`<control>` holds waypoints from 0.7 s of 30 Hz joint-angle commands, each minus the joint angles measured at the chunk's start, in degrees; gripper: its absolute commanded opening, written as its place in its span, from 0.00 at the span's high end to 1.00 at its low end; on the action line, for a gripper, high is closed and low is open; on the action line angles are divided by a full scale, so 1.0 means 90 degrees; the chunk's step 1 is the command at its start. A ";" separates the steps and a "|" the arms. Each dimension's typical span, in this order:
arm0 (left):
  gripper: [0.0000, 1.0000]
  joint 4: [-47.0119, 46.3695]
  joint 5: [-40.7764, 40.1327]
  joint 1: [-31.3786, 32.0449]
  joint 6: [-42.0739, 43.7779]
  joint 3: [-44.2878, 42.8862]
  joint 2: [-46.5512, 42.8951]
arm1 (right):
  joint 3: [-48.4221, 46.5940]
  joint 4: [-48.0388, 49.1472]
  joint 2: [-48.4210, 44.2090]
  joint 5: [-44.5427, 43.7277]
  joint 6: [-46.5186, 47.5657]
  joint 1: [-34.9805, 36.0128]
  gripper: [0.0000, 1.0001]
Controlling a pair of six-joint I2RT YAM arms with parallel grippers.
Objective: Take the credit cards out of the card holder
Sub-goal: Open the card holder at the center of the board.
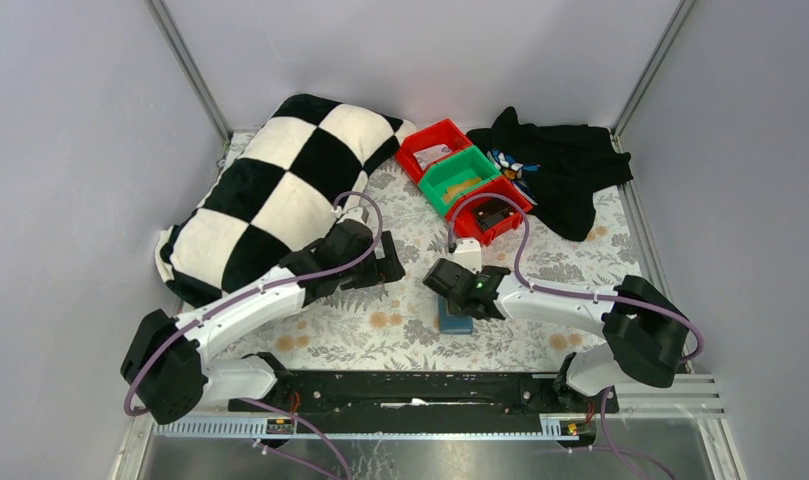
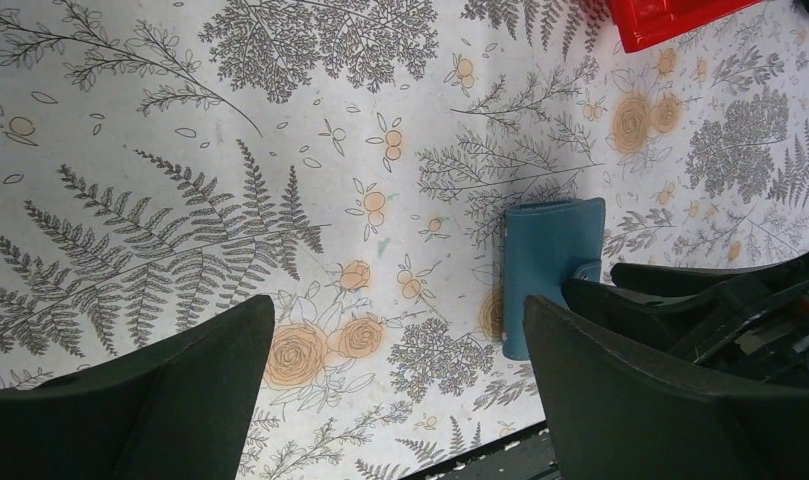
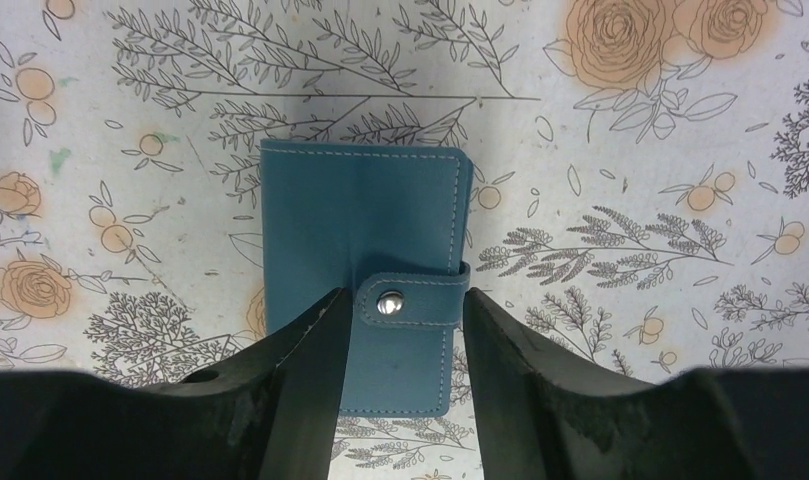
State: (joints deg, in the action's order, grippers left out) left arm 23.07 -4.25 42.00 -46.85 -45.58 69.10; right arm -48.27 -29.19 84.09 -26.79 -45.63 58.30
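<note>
Grey walls close in a table (image 1: 400,330) covered with a cloth printed in ferns and orange roses. The card holder (image 3: 365,230) lies flat on it, closed and snapped, at the lower centre of the top view (image 1: 455,323), just under the right arm's wrist. No credit cards show; they are presumably shut inside.

In the right wrist view its long axis runs top to bottom of the frame. The strap (image 3: 412,297) wraps round from the right edge, so the opening edge faces right and the fold is probably at the left. It looks like soft stitched leather: light, a little pliant and likely to slide on the cloth. My guess is the strap end is the place to take hold, with the body pinned down while the snap is pulled.

The right gripper (image 3: 408,305) hangs over it with its fingers half spread, one tip on each side of the strap, pinching nothing that I can see. The left gripper (image 2: 398,320) hovers left of the holder, fingers spread wide and empty.

Farther off, in the upper part of the top view, are a checked pillow (image 1: 280,190), red and green bins (image 1: 460,175) and a dark cloth (image 1: 565,165).
</note>
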 commanded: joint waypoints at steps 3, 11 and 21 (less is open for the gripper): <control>0.01 -0.0387 0.0127 0.0119 0.0042 -0.0088 0.0261 | -0.0078 0.0434 -0.0003 -0.0438 0.0304 -0.0062 0.48; 0.01 -0.0472 0.0170 0.0240 0.0104 -0.0172 0.0507 | 0.0138 0.0653 0.0043 -0.0226 0.0260 -0.0140 0.76; 0.01 -0.0483 0.0140 0.0282 0.0108 -0.0277 0.0681 | 0.0279 0.0488 0.0005 -0.0199 0.0203 -0.0184 0.36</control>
State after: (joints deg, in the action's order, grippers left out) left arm 21.23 -3.16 44.21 -46.39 -45.60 74.87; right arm -46.94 -23.90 84.73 -27.44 -42.92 56.95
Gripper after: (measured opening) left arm 0.988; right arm 0.656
